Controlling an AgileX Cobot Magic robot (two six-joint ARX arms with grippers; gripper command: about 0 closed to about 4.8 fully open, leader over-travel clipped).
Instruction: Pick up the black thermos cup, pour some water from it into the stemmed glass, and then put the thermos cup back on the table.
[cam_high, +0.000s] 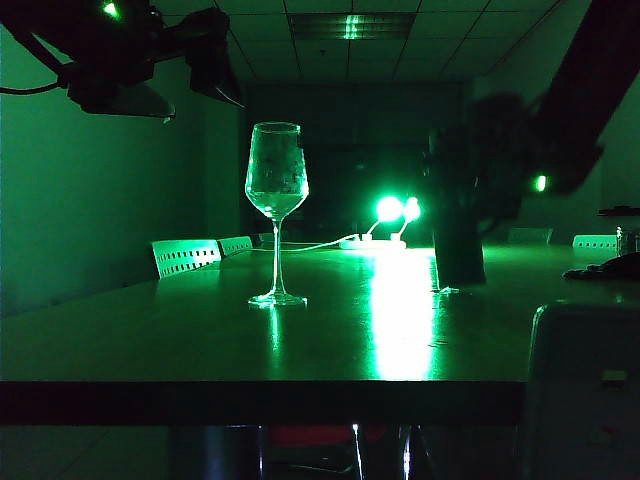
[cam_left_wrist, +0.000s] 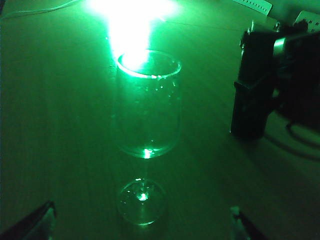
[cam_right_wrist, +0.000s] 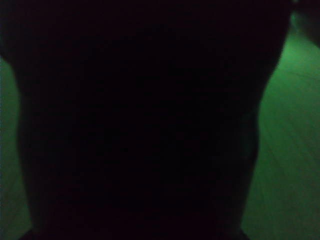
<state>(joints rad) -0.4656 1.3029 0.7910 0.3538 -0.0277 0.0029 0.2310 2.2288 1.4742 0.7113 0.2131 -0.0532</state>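
Exterior view: black thermos cup (cam_high: 459, 240) seen between the right jaws (cam_high: 452, 185), apparently clamped; slippage is risked if lifted loosely. Left jaws (cam_left_wrist: 142, 225) are held wide above the stemmed glass (cam_left_wrist: 146, 107), which could be toppled on the surface (cam_high: 330, 340).

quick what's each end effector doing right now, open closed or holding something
Left end effector: open, empty, above the stemmed glass.
Right end effector: at the black thermos cup on the table; too dark to tell.

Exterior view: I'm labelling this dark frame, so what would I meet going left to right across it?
Left tool, raised high → stemmed glass standing on the table → green lights far back → black thermos cup with the right tool at it.
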